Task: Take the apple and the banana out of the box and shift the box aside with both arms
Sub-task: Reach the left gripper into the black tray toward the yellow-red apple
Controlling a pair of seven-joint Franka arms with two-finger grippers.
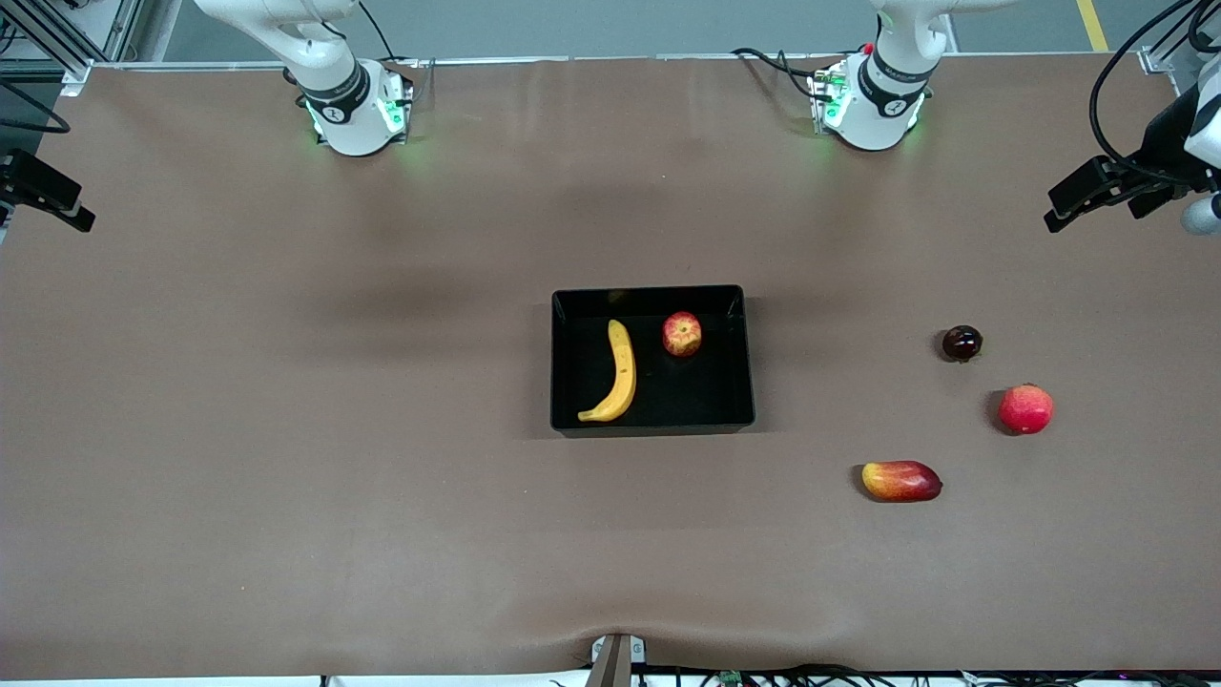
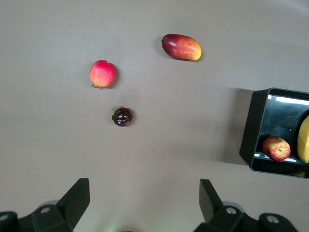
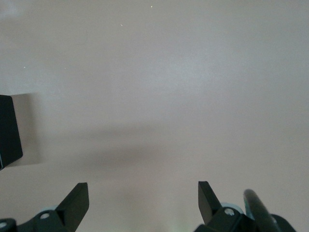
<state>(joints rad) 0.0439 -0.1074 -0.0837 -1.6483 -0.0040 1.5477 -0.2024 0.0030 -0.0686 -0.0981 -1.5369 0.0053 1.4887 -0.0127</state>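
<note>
Two fruits, the banana [image 1: 618, 374] and apple [image 1: 682, 334], lie apart in the box [image 1: 652, 420] mid-surface, easy to pick singly, while the left tool [image 2: 145, 203] and right tool [image 3: 143, 203] hover wide open, empty (nothing gripped yet), over bare surface [image 1: 286, 477].

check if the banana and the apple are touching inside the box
Apart. The front view shows bare black floor of the box between the banana and the apple; the left wrist view also shows a dark gap between them.

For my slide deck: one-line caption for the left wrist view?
Open left gripper over bare table, three loose fruits ahead, box holding apple and banana.
</note>
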